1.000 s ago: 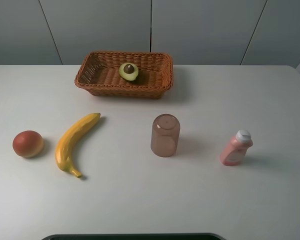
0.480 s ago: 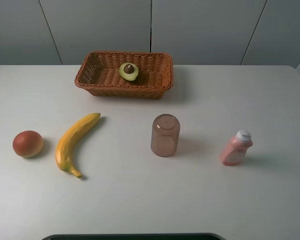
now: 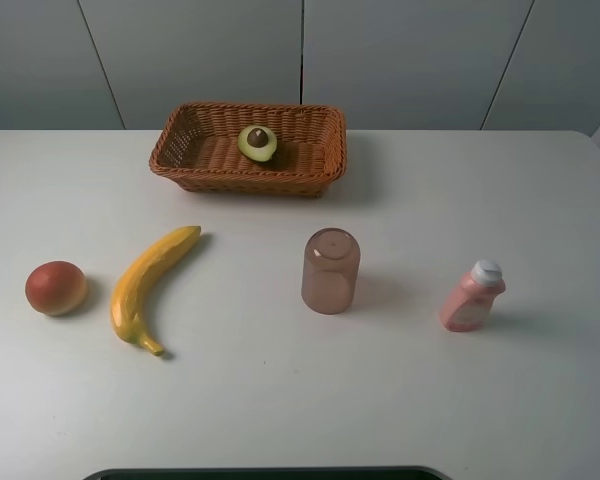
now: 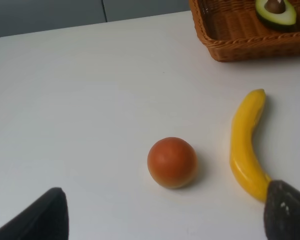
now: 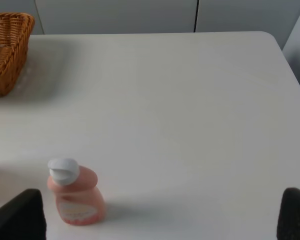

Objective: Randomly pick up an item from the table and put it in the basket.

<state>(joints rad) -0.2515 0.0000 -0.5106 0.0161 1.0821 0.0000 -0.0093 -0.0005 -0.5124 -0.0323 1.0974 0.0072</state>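
- Exterior high view: the halved avocado (image 3: 258, 143) lay cut face up inside the basket (image 3: 320, 172) at the far side of the table (image 3: 280, 400), so the task looked complete; neither arm showed.
- Left wrist view: the left gripper (image 4: 165, 220) had its fingers spread wide, empty, above the red-orange fruit (image 4: 172, 162) and banana (image 4: 245, 142).
- Right wrist view: the right gripper (image 5: 160, 217) likewise hung wide apart, empty, near the pink bottle (image 5: 75, 197).
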